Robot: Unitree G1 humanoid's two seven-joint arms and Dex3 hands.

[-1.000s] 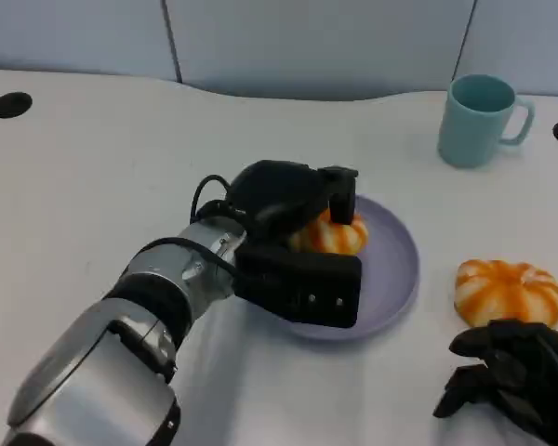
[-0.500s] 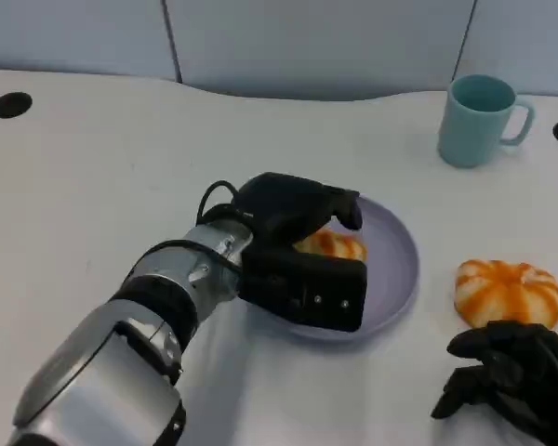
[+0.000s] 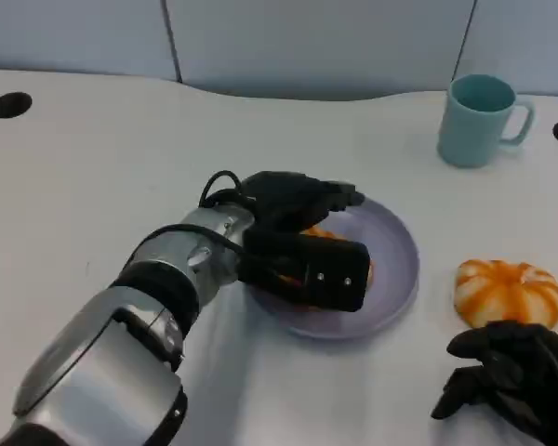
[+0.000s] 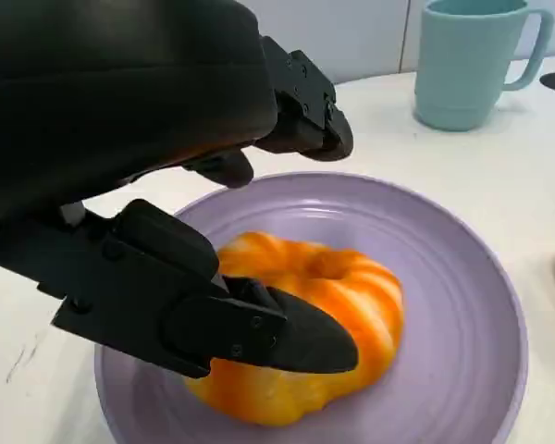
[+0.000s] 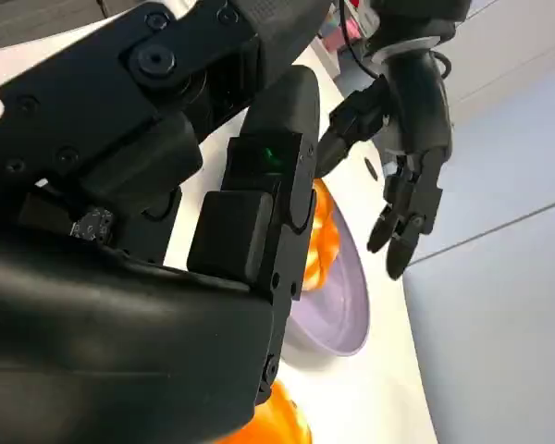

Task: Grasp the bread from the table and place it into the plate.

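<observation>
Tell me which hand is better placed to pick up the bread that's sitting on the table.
The right hand. It sits just in front of the bread on the table, near the robot, holding nothing. The left hand is over the plate, around the other bread.

A white table (image 3: 121, 158) spans the scene, its far edge curving against pale blue-grey wall panels (image 3: 307, 42) split by dark vertical seams. Round black holes (image 3: 11, 104) sit near its far left and far right corners, under soft, even light.

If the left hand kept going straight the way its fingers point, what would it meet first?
Probably the far rim of the plate. The left hand points across the bread lying in it; beyond the rim stands the mug, though depth is unclear.
</observation>
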